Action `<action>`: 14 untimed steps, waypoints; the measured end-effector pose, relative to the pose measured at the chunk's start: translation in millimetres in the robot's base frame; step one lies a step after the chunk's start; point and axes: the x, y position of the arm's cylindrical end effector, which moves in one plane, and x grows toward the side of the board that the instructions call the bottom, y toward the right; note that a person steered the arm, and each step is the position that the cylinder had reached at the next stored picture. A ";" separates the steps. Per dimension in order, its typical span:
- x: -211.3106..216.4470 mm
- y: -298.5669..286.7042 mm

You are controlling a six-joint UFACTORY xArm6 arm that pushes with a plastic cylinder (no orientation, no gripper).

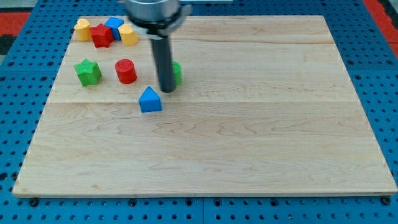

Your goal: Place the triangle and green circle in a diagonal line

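Observation:
The blue triangle (150, 99) lies on the wooden board (249, 137) left of centre. The green circle (177, 73) stands up and to the right of it, partly hidden behind my rod. My tip (166, 89) rests on the board between them, touching or nearly touching the green circle's left side and just up-right of the triangle.
A red cylinder (125, 71) and a green star (87, 72) stand to the left. At the board's top left corner is a cluster: a yellow block (82, 28), a red block (101, 35), a blue block (114, 25) and another yellow block (128, 35).

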 end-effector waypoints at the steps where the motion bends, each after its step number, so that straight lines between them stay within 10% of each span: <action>1: -13.3 -47.3; 4: -16.5 88.6; 5: 66.6 90.3; 7: 71.6 -99.1; 14: 0.6 -22.1</action>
